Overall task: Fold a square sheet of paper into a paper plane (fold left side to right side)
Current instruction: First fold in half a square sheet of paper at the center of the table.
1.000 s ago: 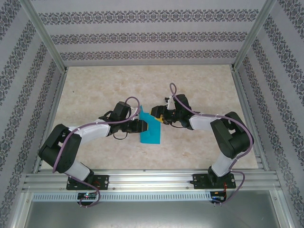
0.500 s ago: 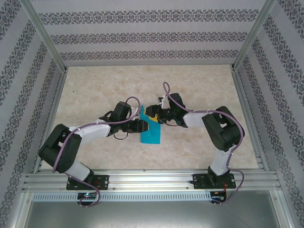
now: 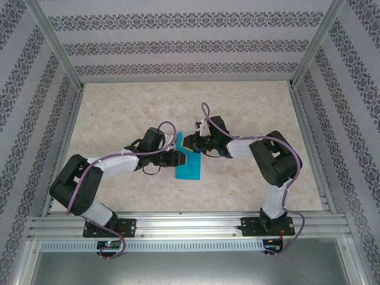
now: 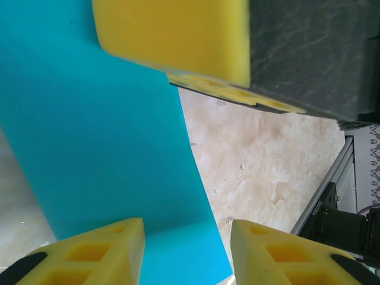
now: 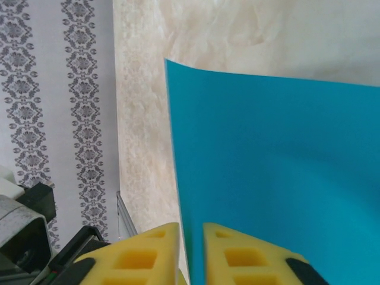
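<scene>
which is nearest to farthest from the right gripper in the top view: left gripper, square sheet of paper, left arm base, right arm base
From the right gripper:
1. square sheet of paper, at its fingertips, mid-table.
2. left gripper, just across the sheet on the left.
3. right arm base and left arm base, at the near edge on either side: too close to call.
</scene>
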